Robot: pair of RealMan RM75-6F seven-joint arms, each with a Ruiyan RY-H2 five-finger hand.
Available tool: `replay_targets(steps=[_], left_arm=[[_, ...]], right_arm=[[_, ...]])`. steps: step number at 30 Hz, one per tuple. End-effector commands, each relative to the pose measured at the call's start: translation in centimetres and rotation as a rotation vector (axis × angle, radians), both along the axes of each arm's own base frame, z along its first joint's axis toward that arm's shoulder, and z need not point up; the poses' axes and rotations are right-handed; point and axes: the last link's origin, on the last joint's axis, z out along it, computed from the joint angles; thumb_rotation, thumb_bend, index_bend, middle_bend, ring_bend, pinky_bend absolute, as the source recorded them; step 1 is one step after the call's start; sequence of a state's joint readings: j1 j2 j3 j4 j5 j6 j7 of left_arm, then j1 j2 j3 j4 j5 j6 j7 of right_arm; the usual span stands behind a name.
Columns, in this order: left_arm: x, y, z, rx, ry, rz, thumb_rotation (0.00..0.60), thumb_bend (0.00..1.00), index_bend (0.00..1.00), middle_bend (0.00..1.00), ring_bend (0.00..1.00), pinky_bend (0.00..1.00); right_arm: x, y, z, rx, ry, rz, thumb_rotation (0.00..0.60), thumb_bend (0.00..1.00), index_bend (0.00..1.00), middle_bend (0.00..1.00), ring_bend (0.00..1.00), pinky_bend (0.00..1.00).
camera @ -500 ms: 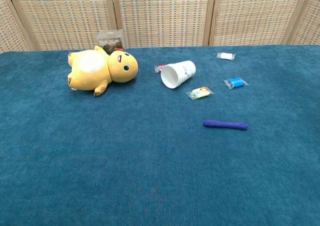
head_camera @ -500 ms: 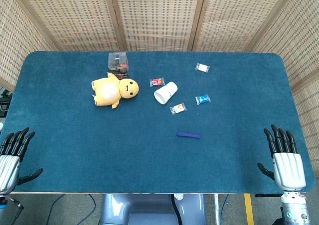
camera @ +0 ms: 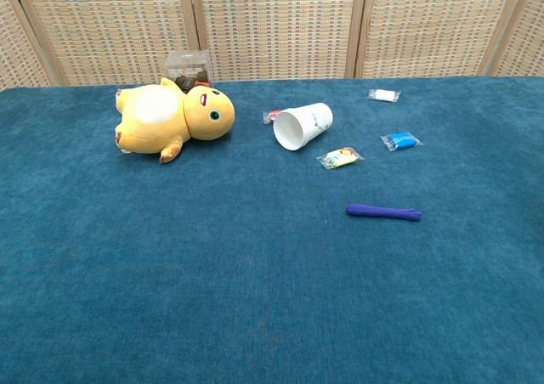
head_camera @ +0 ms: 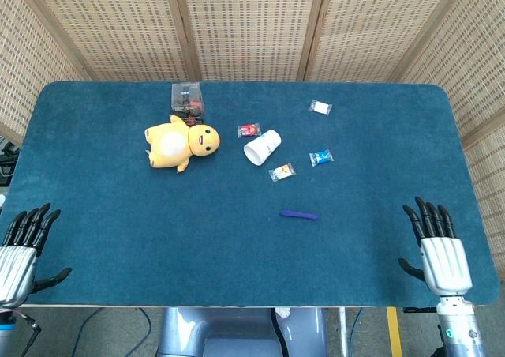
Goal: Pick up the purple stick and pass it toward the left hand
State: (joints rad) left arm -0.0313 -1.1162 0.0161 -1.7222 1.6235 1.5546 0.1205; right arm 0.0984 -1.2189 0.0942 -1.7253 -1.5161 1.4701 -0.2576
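Observation:
The purple stick (head_camera: 299,214) lies flat on the blue tablecloth, a little right of centre, also plain in the chest view (camera: 383,212). My right hand (head_camera: 439,249) hovers at the table's near right corner, fingers apart and holding nothing, well to the right of the stick. At the near left corner my left hand (head_camera: 19,252) is likewise open and empty. Neither hand shows in the chest view.
A yellow plush toy (head_camera: 181,143) lies at the back left beside a clear box (head_camera: 188,98). A white paper cup (head_camera: 262,147) lies on its side near the middle, with several small wrapped packets (head_camera: 320,158) scattered around it. The table's near edge (head_camera: 237,303) runs between the hands.
My right hand has shifted slightly left. My left hand has barely moved. The stick has not moved.

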Motion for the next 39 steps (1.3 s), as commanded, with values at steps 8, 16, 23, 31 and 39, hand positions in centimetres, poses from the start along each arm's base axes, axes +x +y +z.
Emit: replay_targets(steps=[8, 16, 23, 31, 39], left_arm=[[-0.1, 0.9, -1.3, -0.009, 0.047, 0.022, 0.600, 0.00, 0.00, 0.00, 0.00, 0.00], [-0.3, 1.7, -1.8, -0.003, 0.072, 0.044, 0.600, 0.00, 0.00, 0.00, 0.00, 0.00], [-0.8, 2.1, -2.0, -0.008, 0.076, 0.067, 0.600, 0.00, 0.00, 0.00, 0.00, 0.00], [-1.1, 2.7, -2.3, -0.019, 0.083, 0.086, 0.600, 0.00, 0.00, 0.00, 0.00, 0.00], [-1.1, 2.8, -2.5, -0.022, 0.089, 0.090, 0.600, 0.00, 0.00, 0.00, 0.00, 0.00]], right_arm=[[6.1, -10.6, -4.8, 0.195, -0.046, 0.037, 0.600, 0.10, 0.37, 0.00, 0.00, 0.00], [7.7, -14.4, -8.9, 0.228, -0.106, -0.045, 0.600, 0.31, 0.44, 0.03, 0.00, 0.00], [7.4, -14.9, -12.0, 0.278, -0.132, -0.121, 0.600, 0.38, 0.46, 0.04, 0.00, 0.00], [7.7, -14.5, -14.5, 0.346, -0.170, -0.145, 0.600, 0.42, 0.47, 0.05, 0.00, 0.00], [8.2, -14.6, -16.7, 0.359, -0.124, -0.123, 0.600, 0.45, 0.47, 0.05, 0.00, 0.00]])
